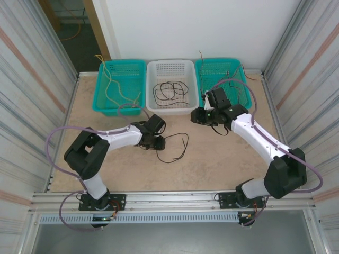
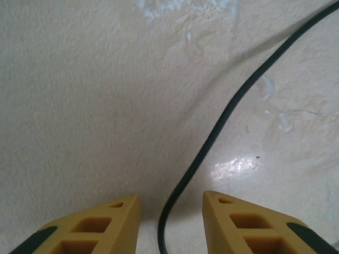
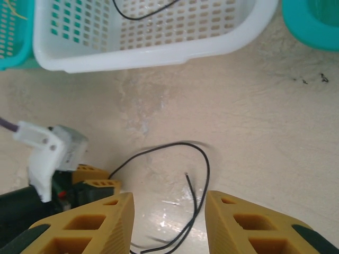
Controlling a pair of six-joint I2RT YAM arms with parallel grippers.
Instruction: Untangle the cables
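One loose black cable (image 1: 186, 140) lies in a loop on the beige table, in front of the white basket. My left gripper (image 1: 160, 142) is down at the loop's left end. In the left wrist view its yellow fingers (image 2: 119, 217) stand apart on either side of the black cable (image 2: 228, 114), with a gap on both sides, so the left gripper (image 2: 170, 197) is open and straddles it. My right gripper (image 1: 197, 116) hovers above the table near the white basket. The right gripper (image 3: 168, 196) is open and empty, looking down on the black cable (image 3: 204, 164) and the left gripper's fingers (image 3: 95, 177).
Three baskets line the far edge. The left teal basket (image 1: 121, 62) holds yellow cables (image 1: 108, 87), the white basket (image 1: 172, 110) holds black cables (image 1: 169, 90), and the right teal basket (image 1: 217, 61) holds thin dark cables. Metal walls close in both sides.
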